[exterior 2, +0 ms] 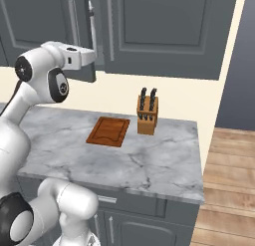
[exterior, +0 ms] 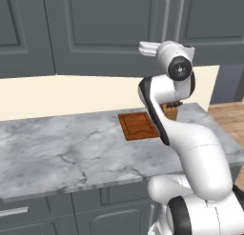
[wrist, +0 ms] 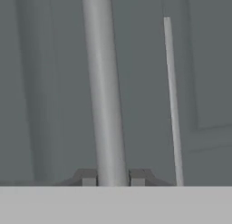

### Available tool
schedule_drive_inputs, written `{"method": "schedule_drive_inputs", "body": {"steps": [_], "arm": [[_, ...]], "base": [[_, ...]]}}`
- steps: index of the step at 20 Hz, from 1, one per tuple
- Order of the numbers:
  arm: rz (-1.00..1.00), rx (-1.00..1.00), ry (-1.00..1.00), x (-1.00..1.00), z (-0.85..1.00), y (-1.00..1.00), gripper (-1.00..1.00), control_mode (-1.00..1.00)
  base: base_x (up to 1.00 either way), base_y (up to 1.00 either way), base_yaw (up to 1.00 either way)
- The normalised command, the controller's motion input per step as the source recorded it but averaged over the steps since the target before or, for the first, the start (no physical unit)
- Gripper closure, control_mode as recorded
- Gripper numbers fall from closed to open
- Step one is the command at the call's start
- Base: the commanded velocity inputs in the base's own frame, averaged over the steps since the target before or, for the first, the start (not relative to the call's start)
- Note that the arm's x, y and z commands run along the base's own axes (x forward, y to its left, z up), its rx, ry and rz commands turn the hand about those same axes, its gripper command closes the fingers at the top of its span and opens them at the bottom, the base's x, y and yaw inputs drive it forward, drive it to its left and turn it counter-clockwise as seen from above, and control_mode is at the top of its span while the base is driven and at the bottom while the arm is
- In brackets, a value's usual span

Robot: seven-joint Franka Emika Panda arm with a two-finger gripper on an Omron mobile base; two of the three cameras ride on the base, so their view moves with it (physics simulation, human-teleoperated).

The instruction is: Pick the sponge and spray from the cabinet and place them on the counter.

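At the cabinet (exterior: 109, 29), your arm was raised with its hand reaching toward the doors, well above the counter (exterior: 71, 153). In the hand view the gripper (wrist: 113, 177) sat with one long silver handle (wrist: 103, 87) running straight down between its two finger tips (wrist: 89, 177), a tip close on either side of the bar. You had the jaws closed around that handle; whether the pads actually pressed on the metal I could not tell, since the tips were mostly cut off at the bottom of the picture. A second, thinner-looking handle (wrist: 172, 100) stood beside the first, on the neighbouring door panel, apart from the gripper.

In the right base view the door nearest the hand looked slightly swung out from the cabinet face, its edge showing dark just beside the wrist; I could see only a little of the inside. The sponge was not visible to you in any picture, and only part of a white bottle, likely the spray, showed through the gap beside the open door; the doors in front of the cabinet interior hid whatever else was on the shelf.

Below the cabinet, on the counter, a brown cutting board (exterior 2: 108, 131) lay flat, and a wooden knife block (exterior 2: 147, 115) stood upright just beside it, against the cream wall. Dark grey drawers (exterior: 28, 212) ran under the counter slab.
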Motion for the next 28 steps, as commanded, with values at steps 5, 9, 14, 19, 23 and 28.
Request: {"method": "schedule_drive_inputs", "body": {"steps": [5, 9, 14, 19, 23, 28], "arm": [[0.00, 0.00, 0.02, -0.68, 0.29, 0.10, 1.00, -1.00], [0.00, 0.00, 0.02, -0.71, 0.29, 0.18, 1.00, -1.00], [0.00, 0.00, 0.03, -0.71, 0.27, 0.27, 1.00, -1.00], [0.00, 0.00, 0.02, -0.72, 0.26, 0.34, 1.00, -1.00], [0.00, 0.00, 0.02, -0.71, 0.24, 0.40, 1.00, -1.00], [0.00, 0.00, 0.02, -0.68, 0.24, 0.45, 1.00, -1.00]], "base": [[0.00, 0.00, 0.00], [0.00, 0.00, 0.00], [0.00, 0.00, 0.00], [0.00, 0.00, 0.00], [0.00, 0.00, 0.00], [0.00, 0.00, 0.00]]}}
